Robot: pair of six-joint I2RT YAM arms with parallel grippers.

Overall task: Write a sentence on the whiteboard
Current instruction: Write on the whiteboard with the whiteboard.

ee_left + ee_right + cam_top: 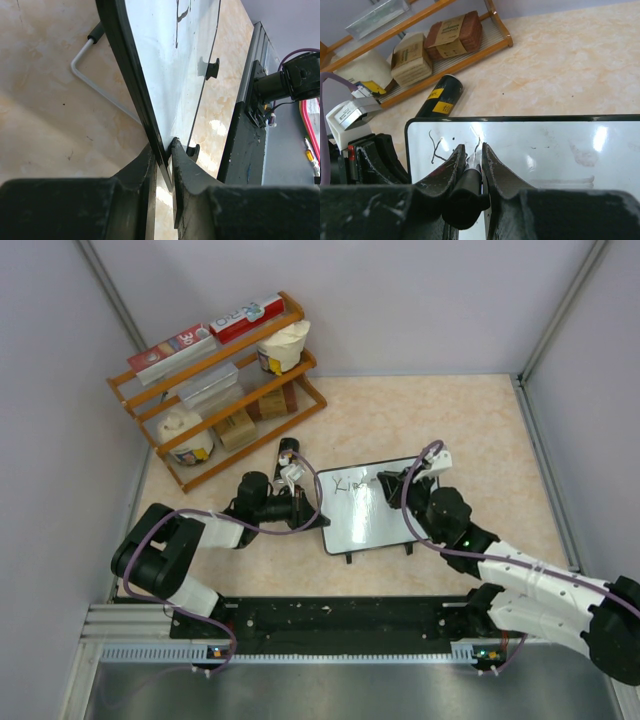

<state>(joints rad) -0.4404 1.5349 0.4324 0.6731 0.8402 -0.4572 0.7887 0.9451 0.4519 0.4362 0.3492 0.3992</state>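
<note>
1. The small white rectangular whiteboard (375, 510), with a thin black frame and rounded corners, sits on the beige marbled table top (470, 420). Its two small black feet (350, 557) are at its near edge.
2. The left gripper (167, 150) is at the whiteboard's left edge. Its fingers are clamped on the black frame, one on each face.
3. The right gripper (471, 150) is over the whiteboard's upper middle. It is closed on a black marker (468, 187), with the marker tip at the white surface.
4. The sentence (436, 147) consists of a few thin black strokes in the whiteboard's upper-left area, just left of the marker tip. They are too sparse to read. The rest of the surface shows only faint smudges.
5. A black cylindrical can with a yellow label (440, 95) lies on its side just beyond the whiteboard's far-left corner.
6. An orange wooden three-tier rack (215, 390) stands beyond the can, well apart from the whiteboard. It holds boxes and tubs.
7. A bent grey metal rod with a black end cap (100, 85) is under the whiteboard's raised back. Can't tell if it is attached.
</note>
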